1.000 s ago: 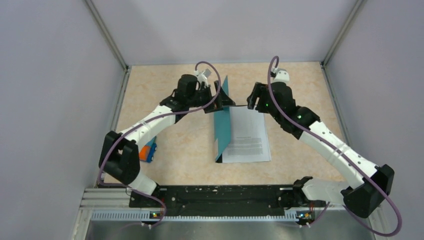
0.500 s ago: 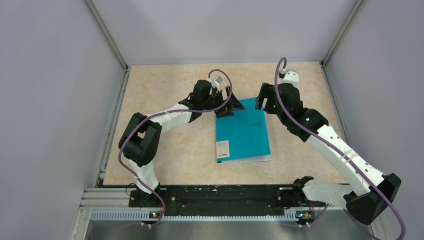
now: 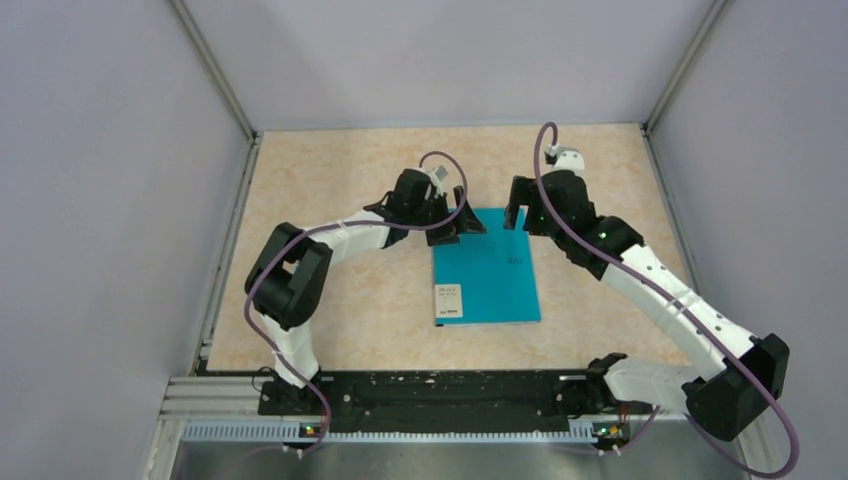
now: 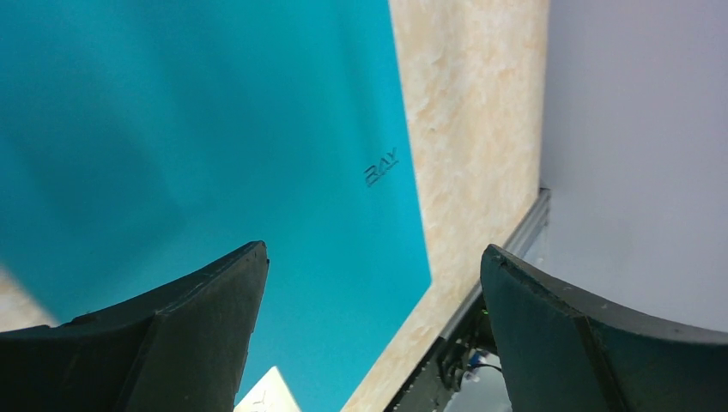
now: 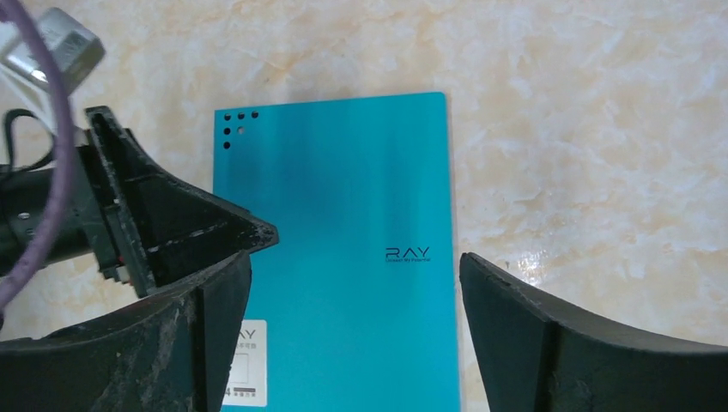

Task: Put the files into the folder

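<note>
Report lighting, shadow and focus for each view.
Top external: even, diffuse light, the folder sharp, shadows faint. Left wrist: the folder darkens into shadow toward the picture's left; the left end effector looks dark, its edges soft. Right wrist: pale sheen bands cross the folder, the logo reads crisp, the right end effector is underexposed.

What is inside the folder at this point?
The folder lies shut and flat on the table, teal cover up, white label showing. No sheets clearly stick out; the cover hides whatever is inside.
</note>
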Robot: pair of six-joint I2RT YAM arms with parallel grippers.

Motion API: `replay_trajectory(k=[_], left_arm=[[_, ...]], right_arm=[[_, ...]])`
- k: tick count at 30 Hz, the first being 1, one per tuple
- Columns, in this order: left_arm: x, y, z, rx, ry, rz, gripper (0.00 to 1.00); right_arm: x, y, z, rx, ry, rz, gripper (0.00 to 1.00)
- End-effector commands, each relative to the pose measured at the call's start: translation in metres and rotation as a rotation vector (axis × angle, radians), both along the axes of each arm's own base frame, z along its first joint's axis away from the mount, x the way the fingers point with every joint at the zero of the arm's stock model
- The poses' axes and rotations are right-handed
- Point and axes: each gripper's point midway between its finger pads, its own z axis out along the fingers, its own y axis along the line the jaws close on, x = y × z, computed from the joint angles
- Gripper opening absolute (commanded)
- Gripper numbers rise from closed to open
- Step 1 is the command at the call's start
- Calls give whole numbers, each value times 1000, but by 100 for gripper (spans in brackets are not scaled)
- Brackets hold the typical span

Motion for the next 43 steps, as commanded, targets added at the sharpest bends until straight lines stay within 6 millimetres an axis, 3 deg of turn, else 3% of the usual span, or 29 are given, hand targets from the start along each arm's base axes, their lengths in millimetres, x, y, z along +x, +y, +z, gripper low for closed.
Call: replay_trajectory(k=[1,5,15,21,28,43], left_arm=[[3,24,42,94,-165,34,98],[6,55,61,156,-209,153,98],[-4,146,89,387,-354,395,98],[-16,178,104,501,-431,415,98],[-19,192,106,547,-451,448,98],[-19,189,102,542,-435,442,98]], right_arm=[[6,2,-8,11,0,5,91],[11,5,-15,30,-12,0,99],[25,14,-30,80,-19,-37,99],[30,21,-32,103,-34,-20,99],[30,23,-32,99,-36,0,99],[26,19,-30,93,-49,-1,99]])
